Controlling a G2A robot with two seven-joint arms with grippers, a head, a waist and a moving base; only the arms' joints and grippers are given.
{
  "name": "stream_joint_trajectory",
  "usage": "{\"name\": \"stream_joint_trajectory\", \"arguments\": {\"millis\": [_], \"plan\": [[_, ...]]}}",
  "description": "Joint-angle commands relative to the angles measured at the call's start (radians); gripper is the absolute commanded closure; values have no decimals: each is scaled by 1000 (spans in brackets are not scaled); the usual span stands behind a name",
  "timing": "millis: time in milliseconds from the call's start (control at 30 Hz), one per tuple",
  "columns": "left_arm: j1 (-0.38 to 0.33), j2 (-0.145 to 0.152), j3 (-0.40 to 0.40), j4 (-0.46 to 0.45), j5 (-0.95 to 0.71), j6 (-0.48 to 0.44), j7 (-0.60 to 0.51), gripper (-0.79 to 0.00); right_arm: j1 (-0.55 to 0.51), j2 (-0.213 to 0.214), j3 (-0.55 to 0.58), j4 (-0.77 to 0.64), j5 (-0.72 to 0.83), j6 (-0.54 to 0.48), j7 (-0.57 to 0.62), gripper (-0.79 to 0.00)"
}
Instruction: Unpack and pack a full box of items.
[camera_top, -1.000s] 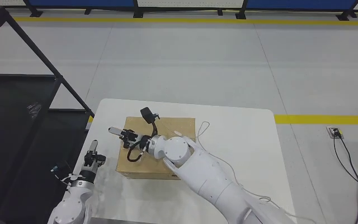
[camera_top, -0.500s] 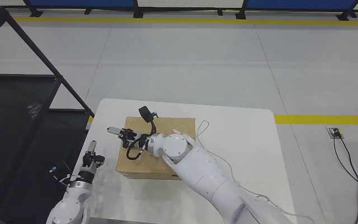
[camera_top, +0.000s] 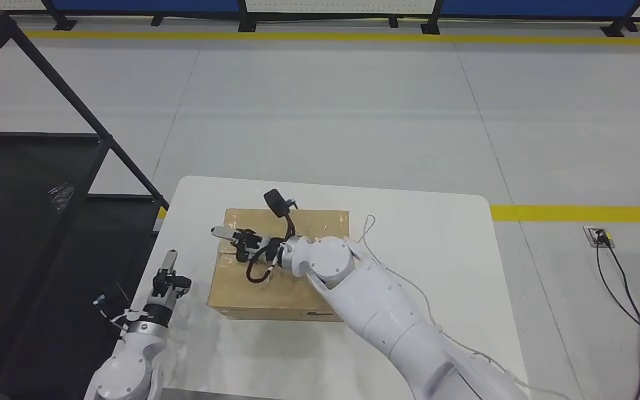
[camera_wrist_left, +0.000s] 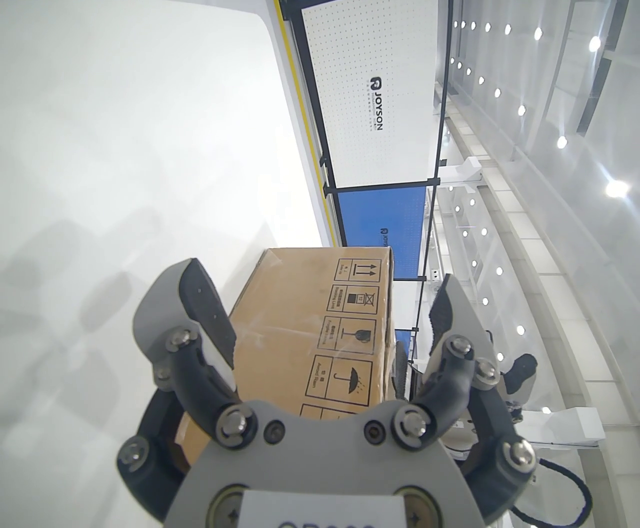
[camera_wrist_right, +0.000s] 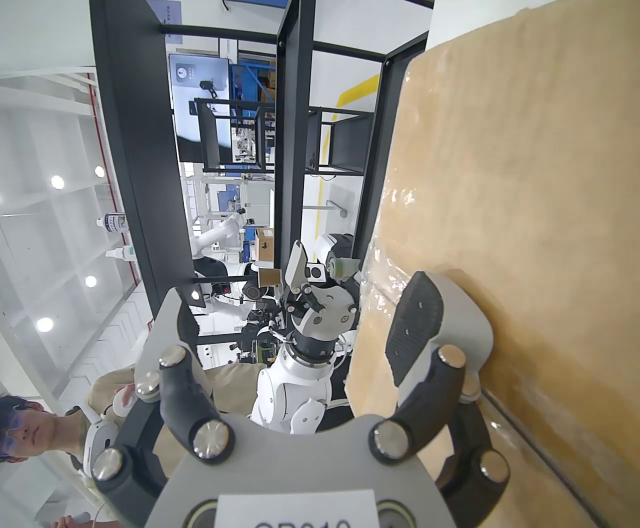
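A closed cardboard box (camera_top: 300, 230), sealed with clear tape, sits on the white table (camera_top: 440, 260). My right gripper (camera_top: 222, 233) is open over the box's far left corner, just above its top. In the right wrist view the right gripper (camera_wrist_right: 300, 315) has one finger over the taped top of the box (camera_wrist_right: 500, 200) and the other beyond its edge. My left gripper (camera_top: 168, 262) is open near the table's left edge, pointing at the box's left side. In the left wrist view the left gripper (camera_wrist_left: 325, 295) frames the printed side of the box (camera_wrist_left: 320, 320), a short way off.
A black metal rack (camera_top: 60, 200) stands beside the table's left edge. A thin white cable (camera_top: 362, 230) lies at the box's far right corner. The table's right half is bare.
My right gripper has shifted to the right, from past the box's left edge to over its top corner. The left arm has barely moved.
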Motion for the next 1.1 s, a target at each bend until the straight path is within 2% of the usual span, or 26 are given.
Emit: {"name": "stream_joint_trajectory", "arguments": {"millis": [0, 300, 633, 867, 1067], "plan": [[0, 0, 2, -2, 1, 1, 0, -785, -15, 18, 21, -27, -14, 11, 10, -785], [1, 2, 6, -6, 0, 0, 2, -785, -117, 108, 129, -217, -104, 113, 65, -785], [1, 2, 20, -10, 2, 4, 10, -785, -304, 206, 277, -567, -287, 312, 61, -785], [-1, 2, 27, -15, 5, 6, 15, -785, -411, 251, 364, -755, -402, 410, 58, -785], [-3, 2, 34, -19, 11, 12, 21, -785, -471, 275, 441, -838, -445, 458, 33, -785]]}}
